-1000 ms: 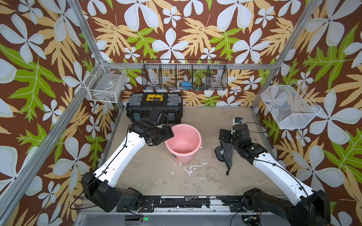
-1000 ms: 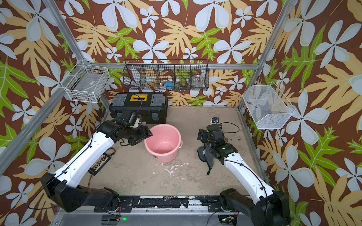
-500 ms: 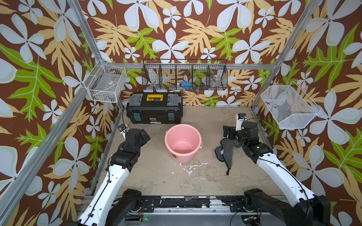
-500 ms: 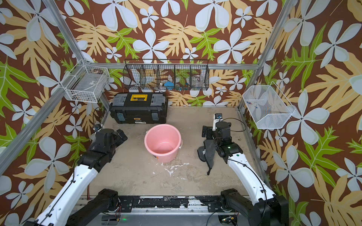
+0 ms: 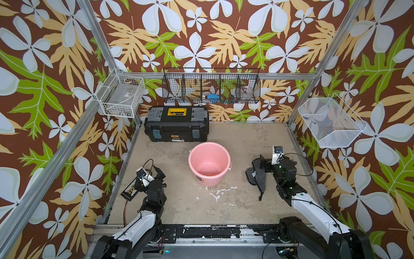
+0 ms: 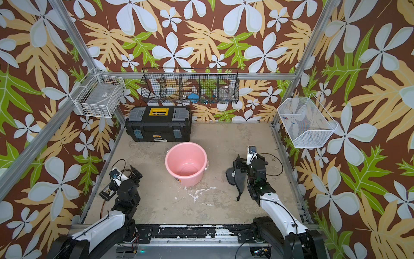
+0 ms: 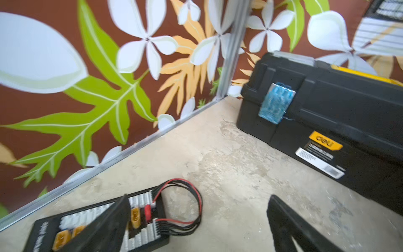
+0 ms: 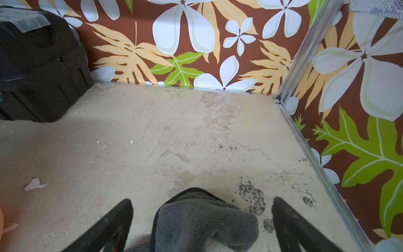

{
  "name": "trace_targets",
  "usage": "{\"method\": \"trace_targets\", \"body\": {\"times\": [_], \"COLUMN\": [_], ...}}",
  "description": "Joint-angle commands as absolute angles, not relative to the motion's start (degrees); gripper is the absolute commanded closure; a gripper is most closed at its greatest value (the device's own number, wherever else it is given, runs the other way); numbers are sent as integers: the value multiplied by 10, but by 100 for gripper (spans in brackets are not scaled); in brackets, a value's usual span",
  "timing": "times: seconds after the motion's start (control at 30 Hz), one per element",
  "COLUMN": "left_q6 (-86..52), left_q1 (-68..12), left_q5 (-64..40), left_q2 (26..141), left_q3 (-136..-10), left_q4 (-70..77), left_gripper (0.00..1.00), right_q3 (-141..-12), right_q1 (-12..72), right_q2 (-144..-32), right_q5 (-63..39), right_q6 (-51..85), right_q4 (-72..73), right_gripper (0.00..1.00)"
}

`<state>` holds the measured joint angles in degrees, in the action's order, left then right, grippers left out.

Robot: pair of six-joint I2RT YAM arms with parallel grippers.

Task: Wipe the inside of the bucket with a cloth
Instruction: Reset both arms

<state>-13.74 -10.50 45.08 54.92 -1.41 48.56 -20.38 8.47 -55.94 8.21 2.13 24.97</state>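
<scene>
The pink bucket [image 5: 209, 163] [image 6: 186, 164] stands upright and empty mid-floor in both top views. To its right the dark grey cloth [image 5: 257, 179] [image 6: 238, 180] lies crumpled on the floor. My right gripper [image 5: 262, 162] [image 8: 201, 201] hovers open over the cloth's far end, and the cloth [image 8: 202, 220] bulges between its spread fingers without being pinched. My left gripper [image 5: 150, 176] [image 7: 199, 200] is open and empty, low at the front left. It is well apart from the bucket and faces the left wall.
A black toolbox [image 5: 177, 126] [image 7: 327, 109] with a yellow handle sits behind the bucket. A black connector board [image 5: 131, 189] [image 7: 98, 227] with wires lies by the left wall. Wire baskets [image 5: 121, 98] [image 5: 211, 86] [image 5: 331, 122] hang on the walls. White flecks [image 5: 215, 192] mark the floor.
My left arm has pulled away from the bucket's left rim, back to the front left by the wall. My right gripper shifted slightly to the front and right over the cloth.
</scene>
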Motion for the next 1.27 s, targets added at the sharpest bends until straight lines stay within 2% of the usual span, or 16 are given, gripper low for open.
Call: {"method": "trace_targets", "body": {"times": [0.0, 0.1, 0.2, 0.3, 0.4, 0.53, 0.6, 0.7, 0.8, 1.03, 1.13, 1.23], "left_q6": [-73, -49, -45, -32, -22, -1, -4, -4, -10, -14, -31, -34], "left_q1": [-103, -103, -104, -103, -103, -104, -110, -110, -109, -101, -58, -50], "left_q5": [394, 337, 339, 304, 280, 263, 263, 271, 274, 256, 159, 143], "left_q2": [621, 707, 769, 778, 791, 847, 831, 840, 834, 835, 834, 831], "left_q3": [-28, -33, -24, -49, -49, -31, -39, -39, -54, -65, -94, -87], "left_q4": [668, 739, 816, 772, 785, 883, 840, 856, 813, 790, 728, 739], "left_gripper": [0, 0, 0, 0, 0, 0, 0, 0, 0, 0, 0, 0], "right_q3": [-163, -124, -82, -49, -51, -40, -57, -102, -91, -95, -94, -94], "right_q1": [77, 55, 50, 49, 40, 6, -13, -14, -14, -13, -13, -13], "right_q2": [-563, -586, -639, -704, -717, -820, -865, -838, -854, -842, -843, -843], "right_q5": [111, 69, 64, 69, 85, 69, 40, 16, 15, 13, 12, 12], "right_q6": [0, 12, 20, 8, 6, 41, 59, 48, 47, 47, 46, 46], "right_q4": [382, 458, 559, 681, 689, 805, 836, 706, 754, 728, 730, 731], "right_gripper": [0, 0, 0, 0, 0, 0, 0, 0, 0, 0, 0, 0]}}
